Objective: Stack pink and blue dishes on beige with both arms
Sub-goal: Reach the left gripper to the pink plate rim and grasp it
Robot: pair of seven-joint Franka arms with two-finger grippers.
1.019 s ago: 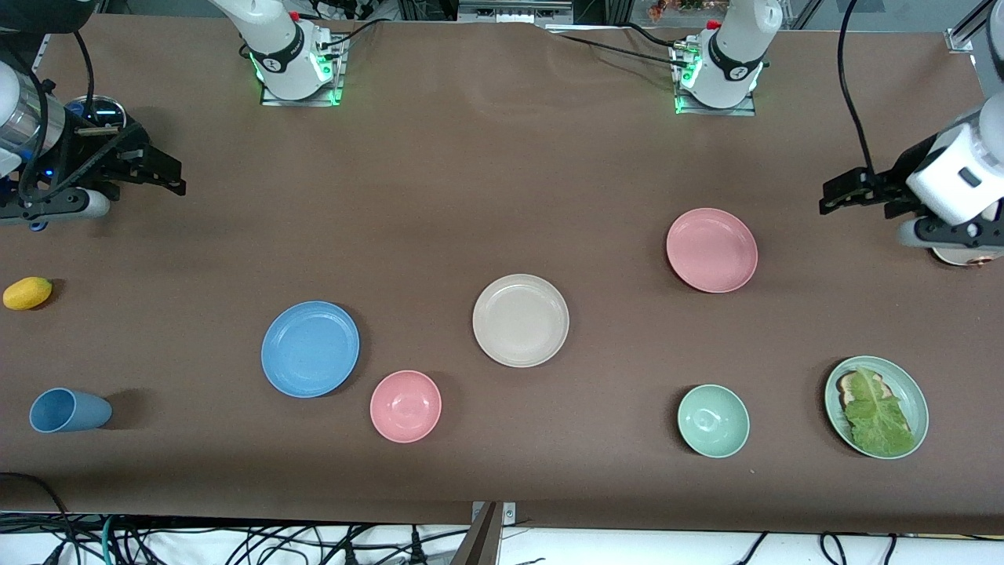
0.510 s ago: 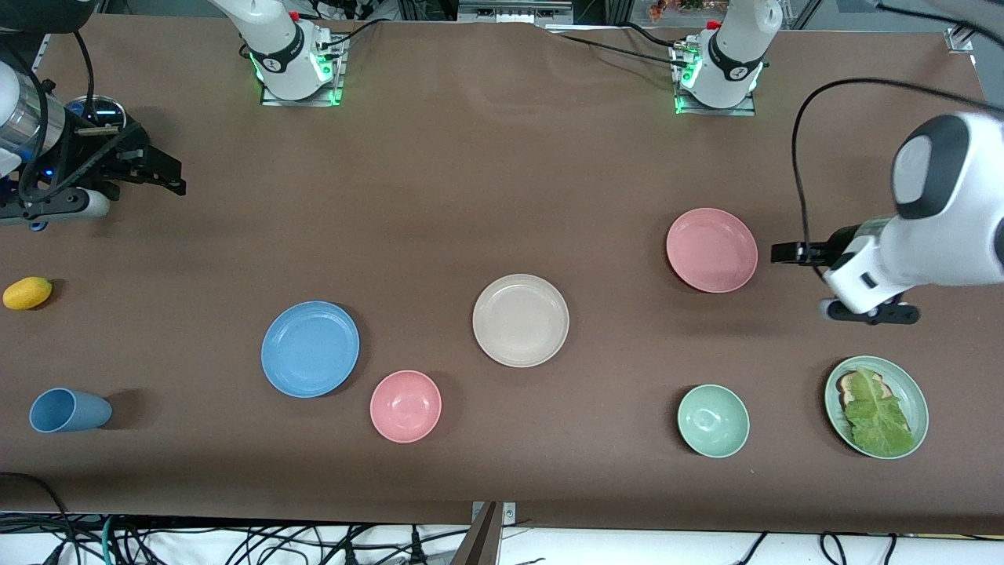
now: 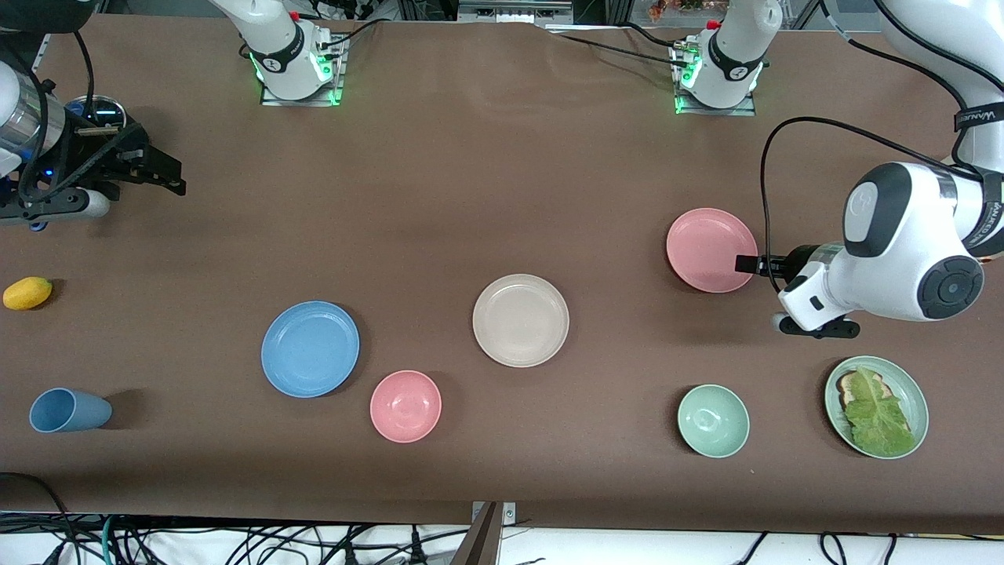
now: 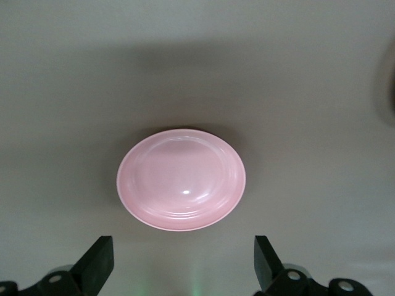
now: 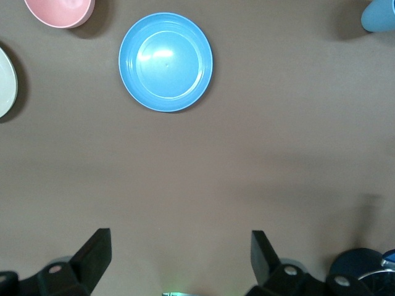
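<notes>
Step in hand, as I judge it: reach for the first pick, nothing stacked yet. My left gripper [image 3: 745,264] is still high above the rim of the pink plate [image 3: 711,249] on the side toward the left arm's end of the table. In the left wrist view its fingers [image 4: 99,262] are spread wide, wider than the plate, nothing held. No fingertip touches the rim yet.

My right gripper [image 3: 169,179] waits over the right arm's end of the table, well apart from the blue plate [image 3: 310,348]. Right wrist view shows fingers [image 5: 95,253] wide apart, empty, blue plate [image 5: 165,61] well ahead.

Beige plate [image 3: 521,319] sits mid table, bare, between the two. Pink plate lies farther from the front camera than it, blue plate slightly nearer.

Next I'd need to drop the left gripper so one finger goes inside the rim and one outside, pinch, lift, carry over beige. Shallow flat rim lying on the table means little to bite on, slip risk.

Distractors: pink bowl [image 3: 405,406] just beside the blue plate, blue cup [image 3: 69,410], green bowl [image 3: 713,421], green plate with lettuce [image 3: 876,406], lemon [image 3: 27,293].

Hard to see: left fingertips mostly hidden under the wrist in front view, wrist views crop finger bases
</notes>
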